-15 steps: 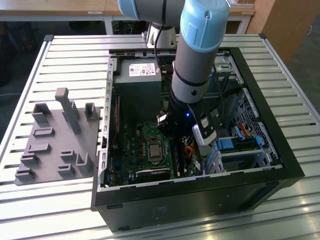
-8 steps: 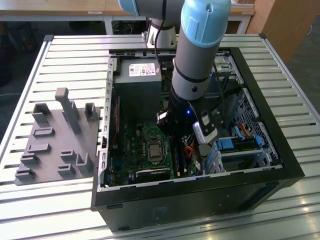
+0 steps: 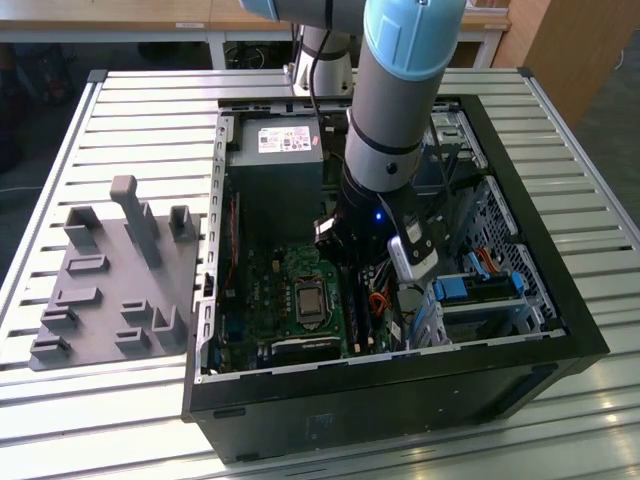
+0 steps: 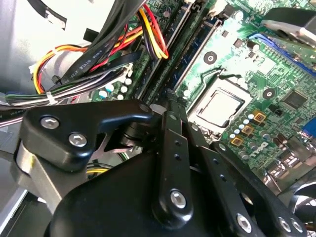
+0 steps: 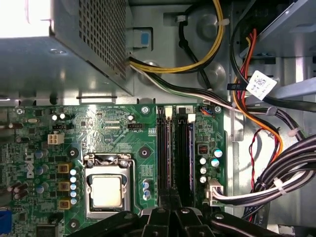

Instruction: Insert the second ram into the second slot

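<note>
The second ram (image 4: pixel 200 47) appeared as a narrow bluish strip seen edge-on, lying along the memory slot nearer the processor (image 4: pixel 217 106); in the first wrist view it read as the dark line (image 5: pixel 163 153) beside the other slot (image 5: pixel 183 153), and whether it was fully seated could not be told. The gripper (image 4: pixel 170 98) sat directly over one end of that strip, its fingers drawn together into a single narrow tip, closed, with nothing visibly held between them; whether the tip touched the stick was unclear. In the first wrist view the same tip (image 5: pixel 170 202) stood at the slots' end, just beside the processor socket (image 5: pixel 106 190) on the green motherboard (image 5: pixel 113 128). Bundled cables (image 4: pixel 98 54) ran close by on the side away from the processor. In the exterior view the arm (image 3: pixel 395 110) reached down into the open computer case (image 3: pixel 560 330), between the power supply (image 3: pixel 275 150) and the blue drive brackets (image 3: pixel 470 290). The case lay on the slatted desk (image 3: pixel 130 130), with a grey fixture (image 3: pixel 110 270) towards the exterior view's left.
</note>
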